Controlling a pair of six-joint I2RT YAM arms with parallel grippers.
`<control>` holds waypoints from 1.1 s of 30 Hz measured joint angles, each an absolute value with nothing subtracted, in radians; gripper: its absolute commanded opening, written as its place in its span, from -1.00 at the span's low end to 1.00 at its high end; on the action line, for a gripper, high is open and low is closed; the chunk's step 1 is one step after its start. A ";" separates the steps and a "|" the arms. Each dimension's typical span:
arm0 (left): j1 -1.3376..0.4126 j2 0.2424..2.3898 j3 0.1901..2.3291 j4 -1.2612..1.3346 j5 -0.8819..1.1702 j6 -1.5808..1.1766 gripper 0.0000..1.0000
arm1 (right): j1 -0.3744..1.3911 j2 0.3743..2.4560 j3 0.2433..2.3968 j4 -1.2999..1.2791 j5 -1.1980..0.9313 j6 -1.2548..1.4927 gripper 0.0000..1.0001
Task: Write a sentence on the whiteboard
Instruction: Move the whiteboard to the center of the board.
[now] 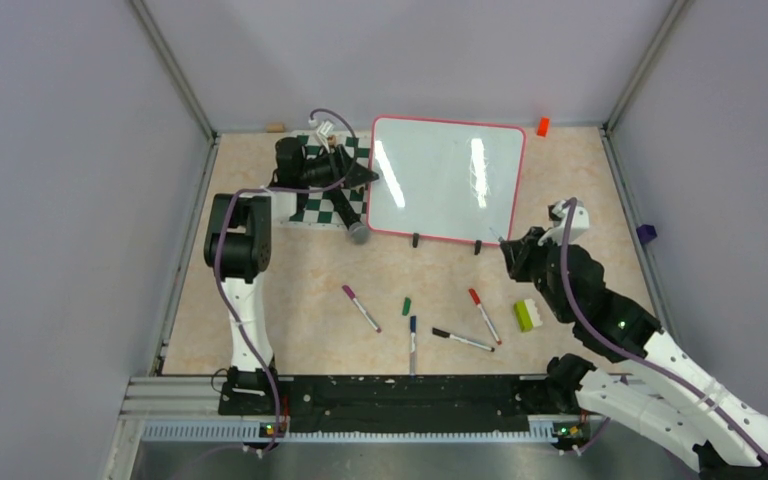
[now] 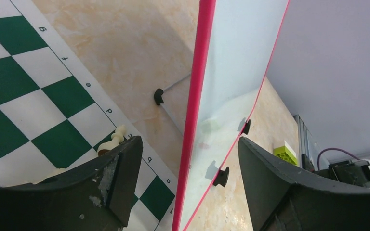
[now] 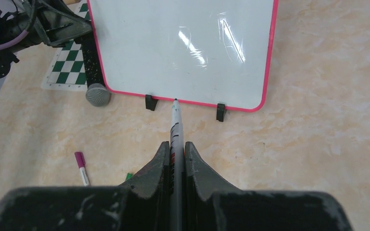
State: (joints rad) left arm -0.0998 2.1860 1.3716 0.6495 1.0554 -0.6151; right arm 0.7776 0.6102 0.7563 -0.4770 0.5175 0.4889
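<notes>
The whiteboard (image 1: 448,180) stands tilted on two black feet at the back of the table, its face blank; no sentence shows on it in any view. My left gripper (image 1: 363,177) is open, its jaws either side of the board's red-pink left edge (image 2: 192,120), apart from it. My right gripper (image 1: 508,250) is shut on a white marker (image 3: 176,122) with a green tip. The tip points at the board's lower edge (image 3: 183,102), between the two feet, a little short of it. The board also fills the upper part of the right wrist view (image 3: 183,48).
The green-and-white chess mat (image 1: 322,205) lies left of the board, with a cream chess piece (image 2: 116,138) on it. A grey-tipped black rod (image 1: 357,231) rests by the board's lower left corner. Several markers (image 1: 360,307) (image 1: 484,315), a green cap (image 1: 406,305) and a lime brick (image 1: 526,315) lie in front.
</notes>
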 measured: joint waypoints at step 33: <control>-0.133 2.218 1.373 0.616 1.218 -0.599 -1.00 | 0.778 0.563 0.762 -0.525 0.465 0.520 -1.00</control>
